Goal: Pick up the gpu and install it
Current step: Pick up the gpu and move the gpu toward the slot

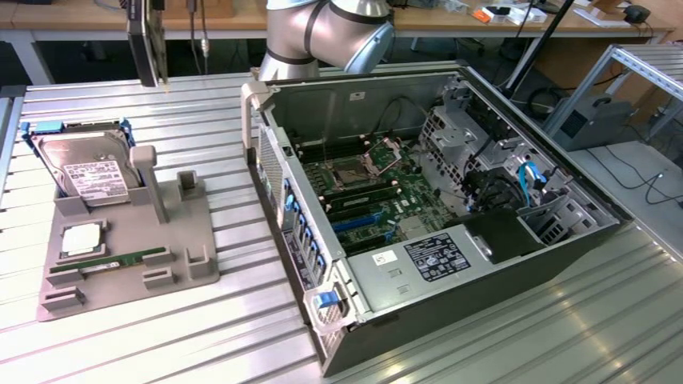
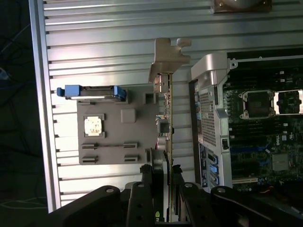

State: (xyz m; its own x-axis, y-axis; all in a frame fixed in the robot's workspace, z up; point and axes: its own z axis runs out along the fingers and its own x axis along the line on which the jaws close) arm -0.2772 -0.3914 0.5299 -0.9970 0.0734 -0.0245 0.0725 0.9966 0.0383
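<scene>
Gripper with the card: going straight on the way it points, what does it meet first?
Probably the ribbed metal table, beside the grey parts tray; the thin black gpu card that the gripper holds would touch first. Depth is unclear.

Silver metal bracket on gpu [image 2: 166,120]; ribbed shiny metal table [image 1: 160,340]; matt grey plastic holder [image 1: 120,232].
</scene>
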